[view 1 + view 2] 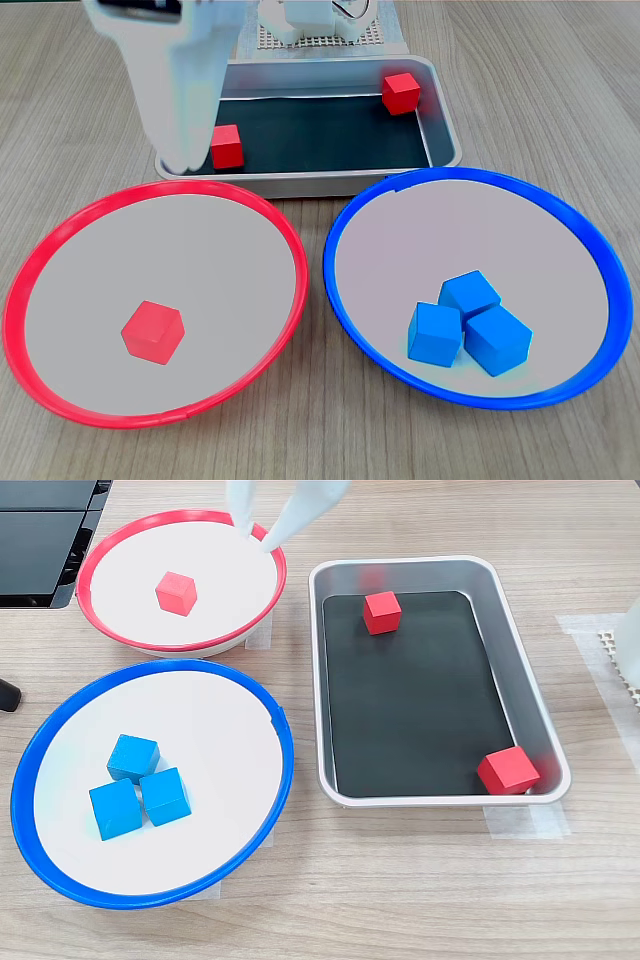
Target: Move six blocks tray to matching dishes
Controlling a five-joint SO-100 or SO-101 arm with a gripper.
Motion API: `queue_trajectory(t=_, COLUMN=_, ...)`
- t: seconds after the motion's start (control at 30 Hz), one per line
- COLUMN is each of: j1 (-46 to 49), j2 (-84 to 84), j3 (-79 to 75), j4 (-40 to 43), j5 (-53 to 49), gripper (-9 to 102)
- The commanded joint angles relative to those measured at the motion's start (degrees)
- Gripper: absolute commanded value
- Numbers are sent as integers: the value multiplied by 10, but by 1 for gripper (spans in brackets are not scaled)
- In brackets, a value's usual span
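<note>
Here the nearly shut, empty jaws hover near the tray's left red block.

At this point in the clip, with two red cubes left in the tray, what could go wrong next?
The gripper hangs nearly shut over the red-rimmed dish's rim beside the tray; swinging back, it might clip either rim. One red cube sits close to the tray's near wall, and the other red cube sits in a corner, so a finger may have little room there. The three blue cubes look done.
</note>
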Motion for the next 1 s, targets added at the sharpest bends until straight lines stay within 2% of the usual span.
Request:
queue_trajectory(t=0.0, j1=21, j2=101, j3=52, j4=105, j5=112, gripper=0)
queue_trajectory(t=0.07, j1=28, j2=153, j3=117, j4=121, j5=161, gripper=0)
queue_trajectory(t=0.17, j1=45, j2=209, j3=215, j4=89, j5=207, gripper=0)
queue_trajectory(t=0.4, j1=105, j2=216, j3=325, j4=37, j5=218, gripper=1)
queue_trajectory(t=0.43, j1=109, j2=218, j3=334, j4=47, j5=216, gripper=2)
queue_trajectory(t=0.57, j1=120, j2=224, j3=371, j4=55, j5=225, gripper=26)
queue_trajectory(t=0.63, j1=121, j2=224, j3=373, j4=56, j5=246, gripper=29)
queue_trajectory(t=0.97, j1=92, j2=197, j3=345, j4=7, j5=297, gripper=26)
